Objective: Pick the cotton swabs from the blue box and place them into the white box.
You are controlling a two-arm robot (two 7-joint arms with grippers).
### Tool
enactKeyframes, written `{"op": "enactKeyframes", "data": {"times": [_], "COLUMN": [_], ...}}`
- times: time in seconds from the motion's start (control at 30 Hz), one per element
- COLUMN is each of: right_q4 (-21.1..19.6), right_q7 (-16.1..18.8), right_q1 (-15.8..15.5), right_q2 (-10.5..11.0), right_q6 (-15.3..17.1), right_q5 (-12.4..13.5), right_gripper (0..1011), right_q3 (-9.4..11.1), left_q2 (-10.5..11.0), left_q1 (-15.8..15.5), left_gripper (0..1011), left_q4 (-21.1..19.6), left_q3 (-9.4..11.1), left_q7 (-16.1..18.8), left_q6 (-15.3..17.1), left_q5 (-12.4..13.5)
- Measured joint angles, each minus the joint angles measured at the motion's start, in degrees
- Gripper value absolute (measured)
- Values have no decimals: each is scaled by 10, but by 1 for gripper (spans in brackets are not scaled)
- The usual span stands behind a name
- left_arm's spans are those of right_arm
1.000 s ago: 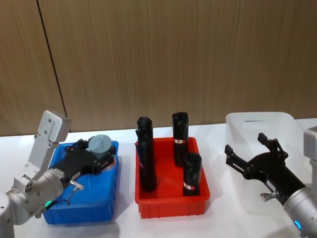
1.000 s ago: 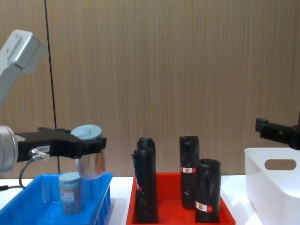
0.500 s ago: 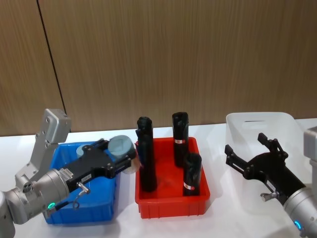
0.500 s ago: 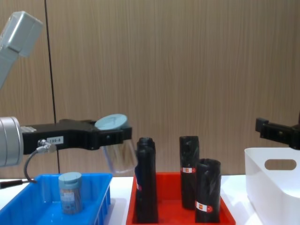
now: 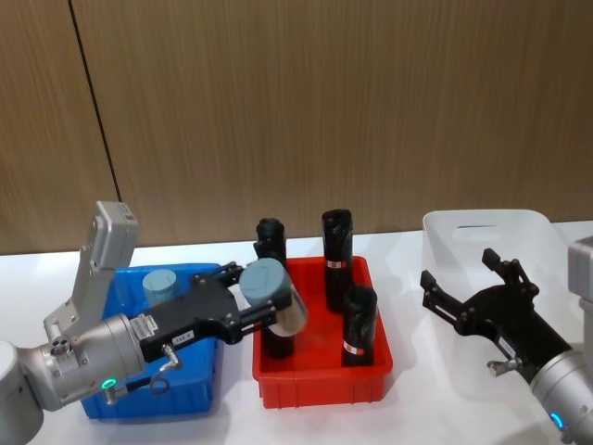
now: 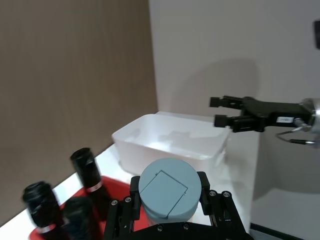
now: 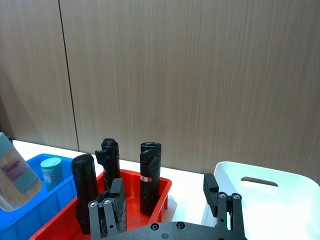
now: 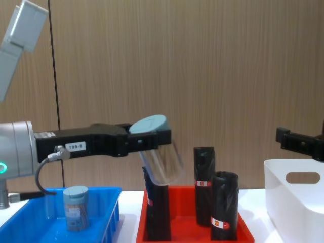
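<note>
Chest view: tub (image 8: 163,163) (tilted) above tray (image 8: 244,229)

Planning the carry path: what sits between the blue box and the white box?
In the head view, the red tray of black rolls stands between the blue box and the white box.

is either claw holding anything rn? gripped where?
Left claw holds one cotton swab tub, clamped at its lid end with a finger on each side, tilted above the red tray. Right claw is open and empty.
</note>
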Motion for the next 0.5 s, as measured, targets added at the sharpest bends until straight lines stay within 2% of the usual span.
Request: {"op": "enactKeyframes", "data": {"times": [0.4,0.5], "right_q4": [0,0], "right_q7": [0,0], "right_q1": [0,0], "right_q2": [0,0], "right_q6": [0,0], "right_q5": [0,0], "right_gripper": [1002,1002], "right_q3": [0,0], "left_q2": [-17,-20], "left_q1": [-34,-40], "left_gripper": [669,668], "left_q4": [48,57], "left_q3": [13,15], "left_q7": [-119,-136], "left_q6": [-21,-24], "left_q5": [-16,-17]}}
